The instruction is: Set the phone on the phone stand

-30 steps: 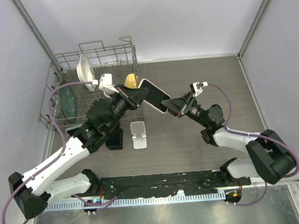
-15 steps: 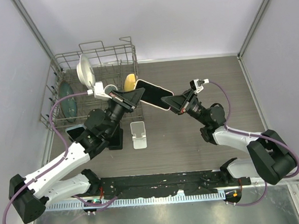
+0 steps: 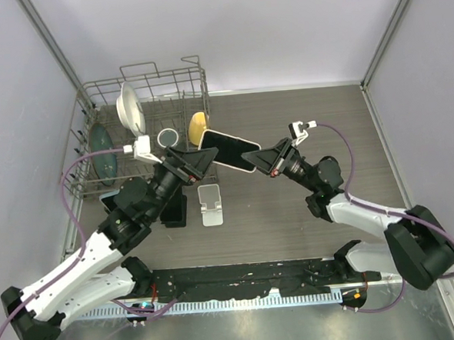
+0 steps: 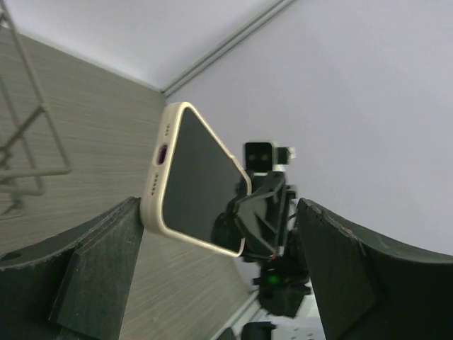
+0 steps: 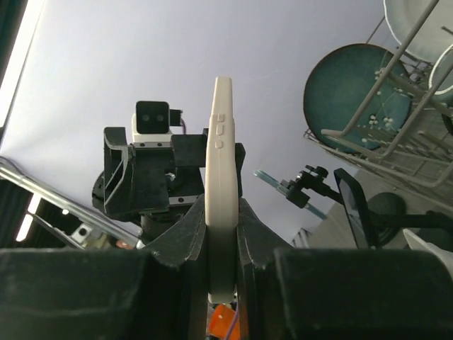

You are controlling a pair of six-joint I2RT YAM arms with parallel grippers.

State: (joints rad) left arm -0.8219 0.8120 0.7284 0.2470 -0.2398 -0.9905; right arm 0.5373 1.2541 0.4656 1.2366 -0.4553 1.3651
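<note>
One handover done: phone (image 3: 227,149) held by right gripper (image 3: 258,161) alone.
Just now the left gripper (image 3: 202,159) spread wide, releasing; right pinches its edge. The stand (image 3: 210,204) waits nearer, unloaded.

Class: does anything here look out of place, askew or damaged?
Only the phone: it hangs tilted in mid-air, pinched at one end by the right gripper, not on the stand. Nothing looks spilled or damaged.

The right gripper (image 5: 221,237) pinches the phone (image 5: 221,163) edge-on; the left gripper (image 5: 152,173) sits behind it, a plate (image 5: 347,85) in a rack (image 5: 396,152) at right.
</note>
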